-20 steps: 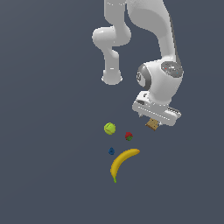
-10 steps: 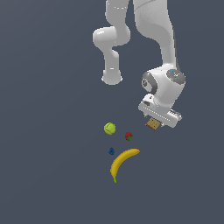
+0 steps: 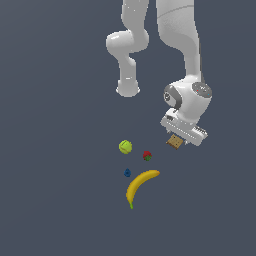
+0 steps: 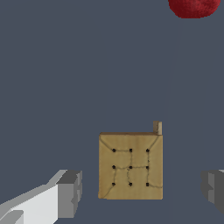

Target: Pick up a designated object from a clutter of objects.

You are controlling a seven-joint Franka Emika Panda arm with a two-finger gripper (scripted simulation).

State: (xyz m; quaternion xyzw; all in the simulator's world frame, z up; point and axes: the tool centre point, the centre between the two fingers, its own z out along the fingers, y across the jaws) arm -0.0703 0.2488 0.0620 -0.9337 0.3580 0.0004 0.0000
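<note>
The designated object, a tan square wooden block with small dark holes, lies on the grey floor at the exterior view's right of the clutter of objects. My gripper (image 3: 179, 137) hangs right over it. In the wrist view the block (image 4: 130, 166) sits between the two grey fingers (image 4: 70, 193), with a clear gap on each side, so my gripper (image 4: 142, 191) is open and not touching it. The rest of the clutter is a yellow-green ball (image 3: 125, 146), a red strawberry (image 3: 147, 155), a small blue piece (image 3: 127, 172) and a yellow banana (image 3: 141, 184).
The strawberry (image 4: 194, 6) shows at the rim of the wrist view, a short way from the block. The arm's white base (image 3: 128, 89) stands behind the objects. Plain grey floor lies all around.
The hand has come down and slightly toward the exterior view's right, closing in over the block. The objects on the floor have not moved.
</note>
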